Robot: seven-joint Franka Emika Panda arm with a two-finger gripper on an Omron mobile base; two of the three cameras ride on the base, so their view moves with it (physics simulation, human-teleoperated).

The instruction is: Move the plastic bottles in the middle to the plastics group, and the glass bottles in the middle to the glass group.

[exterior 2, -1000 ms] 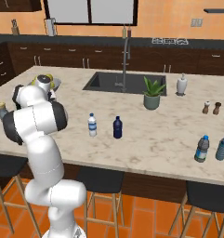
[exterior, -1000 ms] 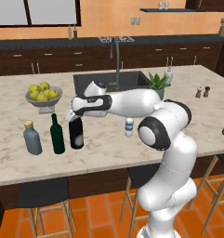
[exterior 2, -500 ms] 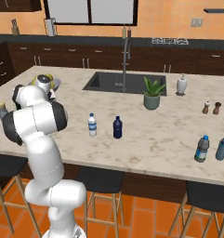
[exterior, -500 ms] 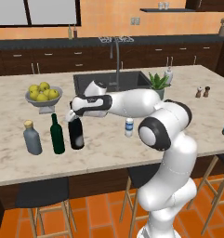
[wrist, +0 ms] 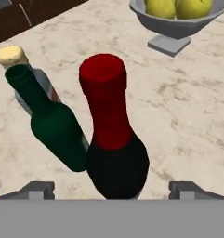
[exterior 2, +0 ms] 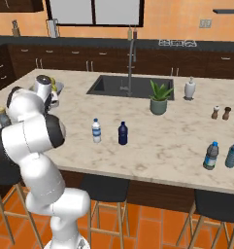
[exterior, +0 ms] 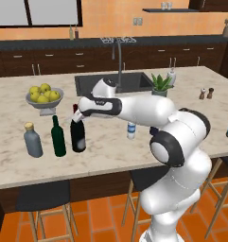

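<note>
The near-black wine bottle [exterior: 78,137] with a dark red neck [wrist: 105,100] stands upright on the counter just right of the slim dark green wine bottle [exterior: 57,138] and the squat grey bottle [exterior: 32,141] with a tan stopper. My gripper [exterior: 78,115] is at the wine bottle's neck and open. In the hand view its fingertips [wrist: 39,189] stand wide, well clear of the bottle on both sides. The small water bottle [exterior 2: 96,130] with a blue cap stands mid-counter. Two blue plastic bottles [exterior 2: 211,155] stand at the far right.
A grey bowl of yellow fruit [exterior: 43,97] stands behind the glass bottles. A dark blue bottle [exterior 2: 122,133] is beside the water bottle. The sink [exterior 2: 123,86], a potted plant [exterior 2: 158,99], a white dispenser [exterior 2: 189,89] and two shakers [exterior 2: 221,113] lie further back.
My gripper's jaws have spread open off the wine bottle's neck. The bottle stays upright beside the green one, and the arm has drawn back a little.
</note>
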